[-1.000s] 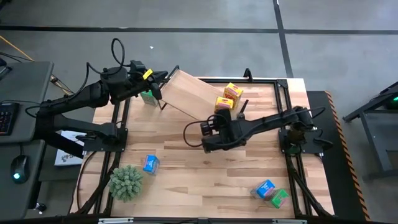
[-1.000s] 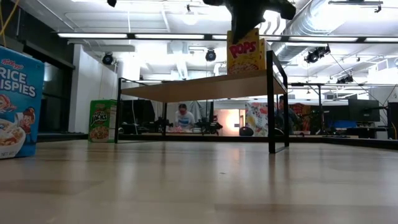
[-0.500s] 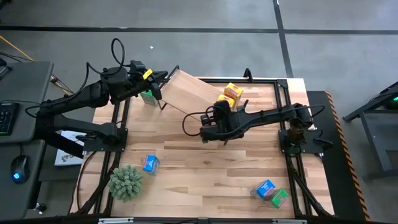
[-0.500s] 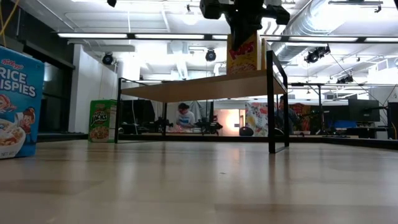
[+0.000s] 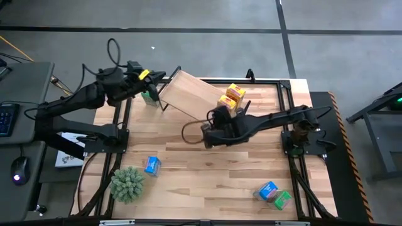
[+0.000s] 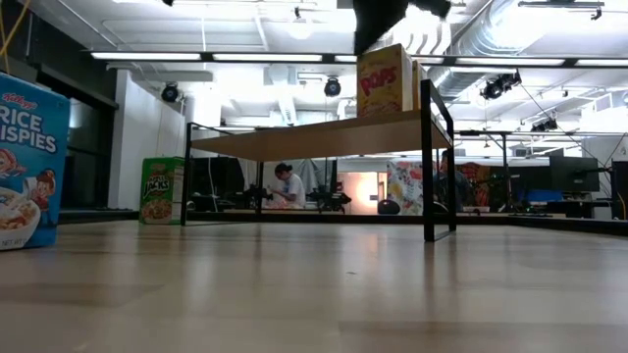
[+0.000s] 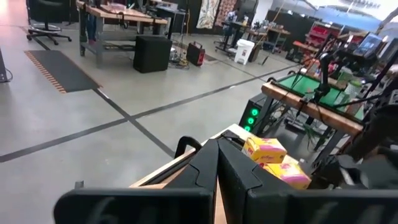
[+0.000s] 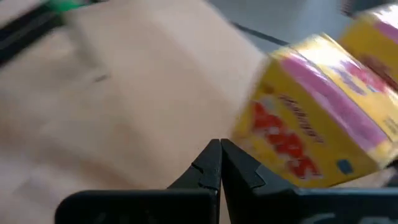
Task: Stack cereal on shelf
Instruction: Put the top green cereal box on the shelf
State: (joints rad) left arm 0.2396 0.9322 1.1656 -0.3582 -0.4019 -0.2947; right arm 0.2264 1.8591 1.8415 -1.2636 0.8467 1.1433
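The shelf (image 5: 188, 94) is a light-wood plank on black frame legs at the table's far side, also seen in the low view (image 6: 324, 132). Two yellow cereal boxes stand on its right end, the nearer one (image 5: 226, 103) (image 6: 385, 80) upright and the other (image 5: 236, 92) behind it. My right gripper (image 5: 220, 115) (image 8: 219, 146) is shut, just near of the nearer yellow box (image 8: 311, 134). My left gripper (image 5: 161, 85) (image 7: 217, 146) is shut over the shelf's left end. A green box (image 5: 149, 97) stands on the table beside that end. My right gripper hangs shut just near of the nearer yellow box; I cannot tell whether it touches the box. My left gripper lies shut over the shelf's left end (image 7: 168, 173); its own fingers hide whether it touches the plank.
A blue box (image 5: 151, 165) and the fuzzy green plant ball (image 5: 127, 183) sit near the table's near-left corner. A blue box (image 5: 268, 189) and a green one (image 5: 283, 199) lie near-right. In the low view a blue box (image 6: 29, 162) stands close. People sit in the room behind.
My right gripper barely moved, staying just near of the nearer yellow box. The box stands upright on the shelf. My left arm shifted slightly toward the table's left.
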